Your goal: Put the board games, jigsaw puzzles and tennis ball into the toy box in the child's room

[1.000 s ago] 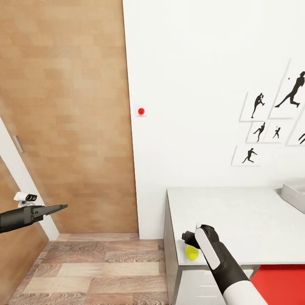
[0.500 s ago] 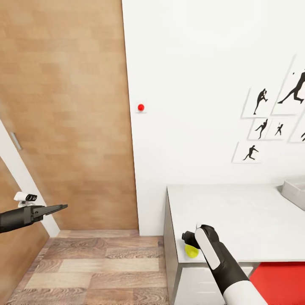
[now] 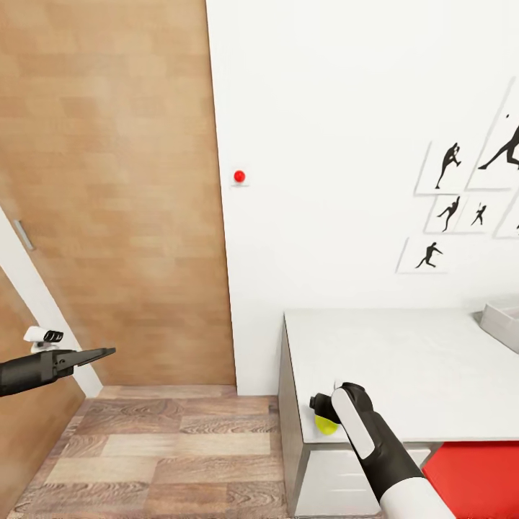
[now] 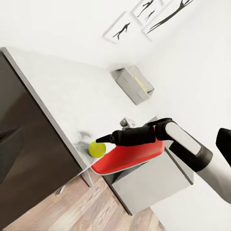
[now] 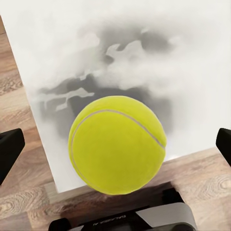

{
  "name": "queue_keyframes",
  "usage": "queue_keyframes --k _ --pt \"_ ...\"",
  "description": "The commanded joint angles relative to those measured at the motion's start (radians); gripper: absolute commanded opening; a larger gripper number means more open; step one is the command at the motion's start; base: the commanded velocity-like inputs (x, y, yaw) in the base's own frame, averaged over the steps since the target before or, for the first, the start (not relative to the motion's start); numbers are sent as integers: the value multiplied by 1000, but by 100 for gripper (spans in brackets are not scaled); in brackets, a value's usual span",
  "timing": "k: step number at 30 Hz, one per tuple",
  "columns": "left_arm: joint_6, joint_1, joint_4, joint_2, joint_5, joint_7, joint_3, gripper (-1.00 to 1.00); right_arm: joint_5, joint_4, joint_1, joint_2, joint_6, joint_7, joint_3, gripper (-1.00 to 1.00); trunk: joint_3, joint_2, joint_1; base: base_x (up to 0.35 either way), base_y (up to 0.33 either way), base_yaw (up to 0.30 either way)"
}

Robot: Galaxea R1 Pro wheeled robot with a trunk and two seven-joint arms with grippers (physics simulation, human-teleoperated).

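Evidently the right tool (image 3: 322,405) hangs over the tennis ball (image 5: 117,144), fingers spread wide on both sides, ready to close. That ball sits at the tabletop (image 3: 404,367) corner edge. Off left, the left tool (image 3: 101,352) looks wide open, holding nothing.

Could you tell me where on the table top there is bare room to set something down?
The pale table is bare from its wall-side edge across to the grey toy box at its far right. The only crowded spot is the near left corner, where the right tool is over the tennis ball.
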Motion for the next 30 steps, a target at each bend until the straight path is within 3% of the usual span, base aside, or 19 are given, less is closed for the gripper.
queue_keyframes --k 1,30 --pt "11 -1 0 0 -1 -4 0 100 -10 -1 -1 0 1 -10 2 100 -4 -2 1 0 0 0" --pt "10 -1 0 -7 -1 0 -1 100 -10 -2 -1 0 1 -4 1 100 -42 -2 1 0 0 5"
